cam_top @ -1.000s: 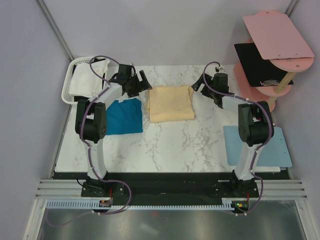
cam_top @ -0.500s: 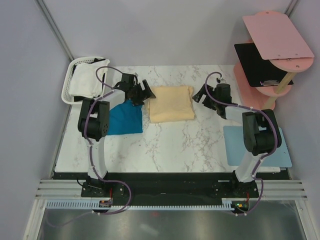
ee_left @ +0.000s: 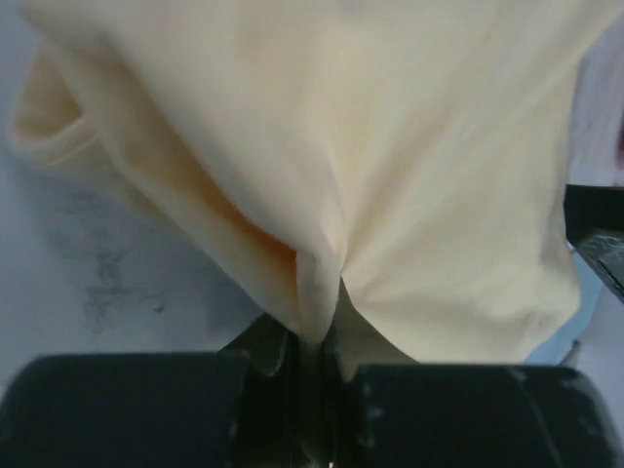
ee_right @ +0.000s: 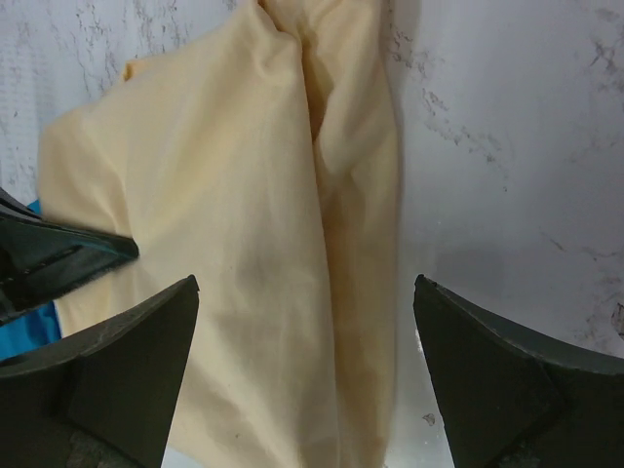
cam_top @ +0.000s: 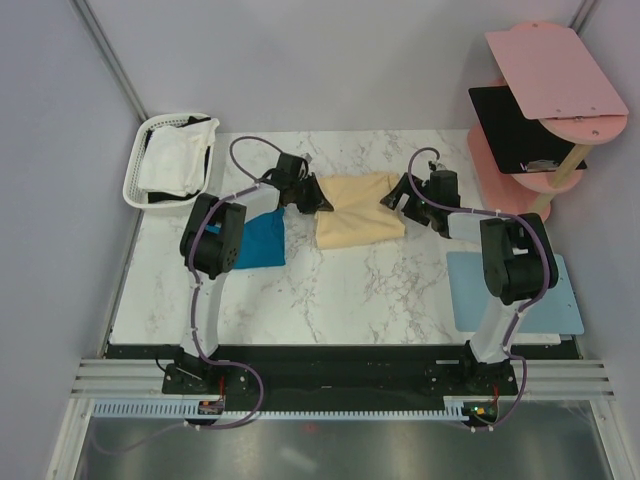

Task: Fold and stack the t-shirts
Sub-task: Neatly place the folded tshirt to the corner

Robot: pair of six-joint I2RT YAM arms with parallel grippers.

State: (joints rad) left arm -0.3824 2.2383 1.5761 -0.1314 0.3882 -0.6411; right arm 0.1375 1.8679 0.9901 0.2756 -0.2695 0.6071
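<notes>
worktop: marble; it carries two folded shirts, the third is in the basket at far left
yellow-cream shirt: in the middle of the far part; compared with a second ago it lies a little more to the right, and its left edge is now bunched up
teal shirt: folded, just left of it, not moved
white shirt: in the basket, seems not folded yet
left jaws: came over from the teal shirt, now clamped tight on the yellow-cream shirt's left edge
right jaws: spread wide over its right edge, gripping nothing
meaning: probably the yellow-cream shirt is only being neatened, not carried to a stack
</notes>
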